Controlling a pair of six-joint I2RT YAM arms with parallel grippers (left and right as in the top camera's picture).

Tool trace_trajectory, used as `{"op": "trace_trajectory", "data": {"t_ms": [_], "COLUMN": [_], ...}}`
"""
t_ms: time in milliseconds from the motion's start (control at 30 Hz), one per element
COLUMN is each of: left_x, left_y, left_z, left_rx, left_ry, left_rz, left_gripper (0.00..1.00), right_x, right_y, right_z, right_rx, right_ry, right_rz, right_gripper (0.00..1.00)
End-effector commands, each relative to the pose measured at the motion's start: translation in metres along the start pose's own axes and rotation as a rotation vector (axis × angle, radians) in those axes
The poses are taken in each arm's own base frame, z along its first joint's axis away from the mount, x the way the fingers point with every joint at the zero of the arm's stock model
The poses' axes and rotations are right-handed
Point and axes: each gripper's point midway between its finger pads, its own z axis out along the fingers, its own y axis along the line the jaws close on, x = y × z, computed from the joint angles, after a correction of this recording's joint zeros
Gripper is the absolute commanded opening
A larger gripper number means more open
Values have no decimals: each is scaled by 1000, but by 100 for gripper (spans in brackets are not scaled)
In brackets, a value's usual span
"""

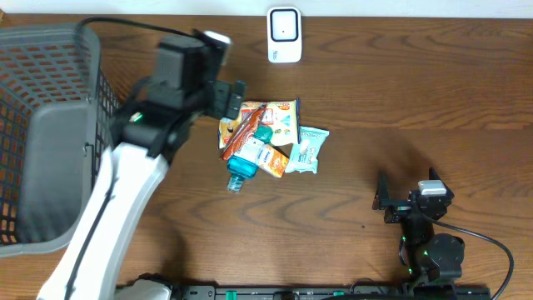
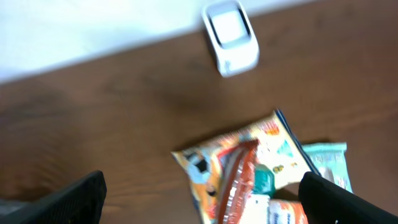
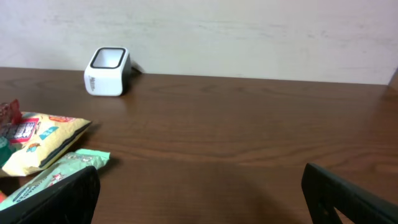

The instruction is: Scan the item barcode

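Two open grippers, no item in hand yet

Left gripper (image 1: pixel 231 98) hangs over the left edge of the pile (image 1: pixel 266 137), fingers wide apart, nothing between them. Right gripper (image 1: pixel 385 202) sits low on the right of the table (image 1: pixel 375 100), fingers apart too, empty, well away from everything. The pile is mid-table: orange snack bag (image 1: pixel 279 112) at the back, bottle (image 1: pixel 244 160) with a blue cap poking out the front, teal packet (image 1: pixel 310 148) on the right, all overlapping. Scanner (image 1: pixel 284 35) stands at the back edge, apart from the pile. Basket (image 1: pixel 90 50) is far left.

I read this as the pick step. To do it well I'd take one item only, probably the snack bag. I'd pinch an edge so the code isn't covered, lift clear of the others, then hold the code flat to the scanner. Can't spot any barcode; left wrist view is blurred.
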Motion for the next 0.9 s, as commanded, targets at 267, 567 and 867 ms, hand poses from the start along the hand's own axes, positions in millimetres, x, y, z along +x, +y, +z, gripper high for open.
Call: {"op": "trace_trajectory", "data": {"t_ms": [267, 567, 867], "left_x": [-29, -29, 2], "left_y": [63, 64, 39], "left_z": [-137, -198, -298], "left_rx": [-207, -239, -244], "left_ry": [-299, -441, -644], "left_rz": [-96, -167, -155], "left_gripper": [99, 99, 99], "right_x": [1, 1, 1], "right_y": [0, 0, 0], "right_z": [0, 0, 0], "right_rx": [4, 4, 4], "right_ry": [4, 4, 4], "right_rz": [3, 3, 3], "right_gripper": [99, 99, 99]}}
